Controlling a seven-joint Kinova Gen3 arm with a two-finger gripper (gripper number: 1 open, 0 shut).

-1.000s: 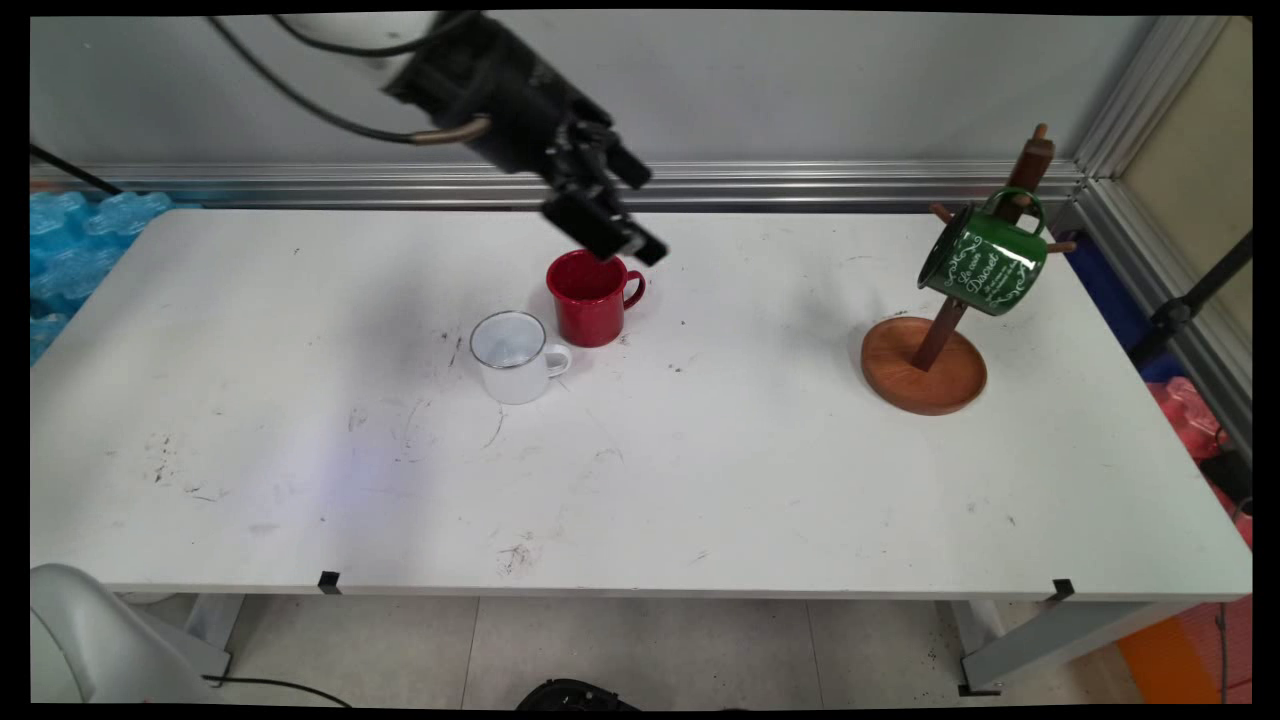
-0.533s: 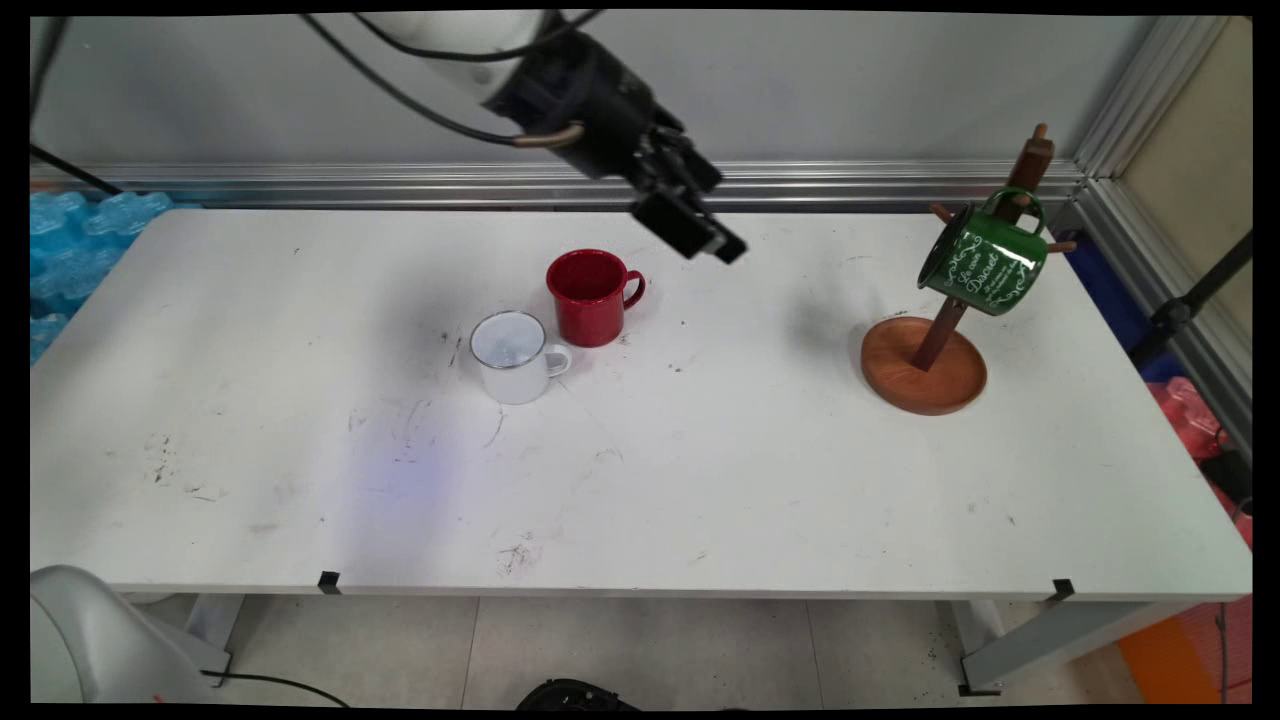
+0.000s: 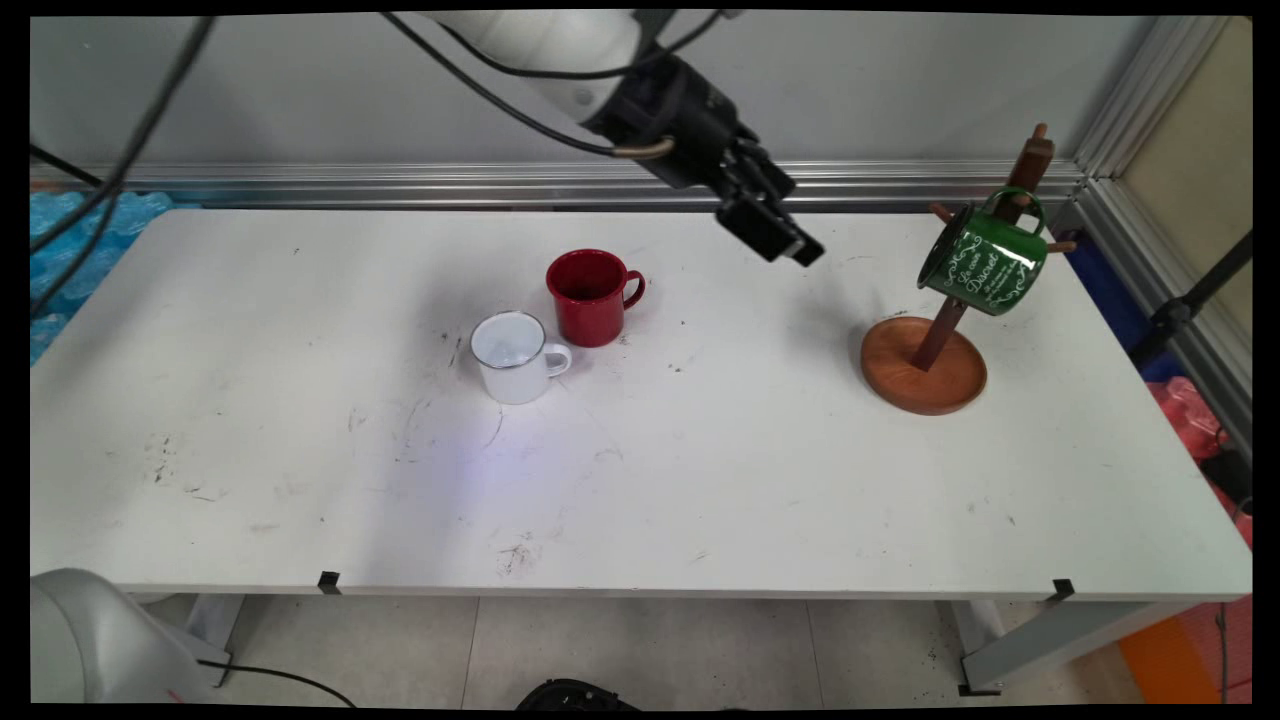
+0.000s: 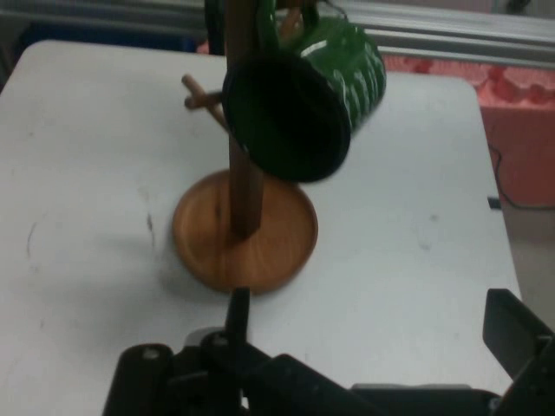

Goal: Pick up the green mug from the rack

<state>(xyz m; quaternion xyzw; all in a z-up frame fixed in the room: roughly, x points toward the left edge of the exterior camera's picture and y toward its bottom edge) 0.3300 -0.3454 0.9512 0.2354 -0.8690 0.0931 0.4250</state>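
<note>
My gripper, its fingers spread apart and empty, hangs above the tabletop in the upper middle, the green mug on its wooden rack off to its right.

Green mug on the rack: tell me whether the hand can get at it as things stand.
Probably yes: the hand hangs in open air beside the green mug, nothing between them, though the wooden rack stands close behind.
</note>
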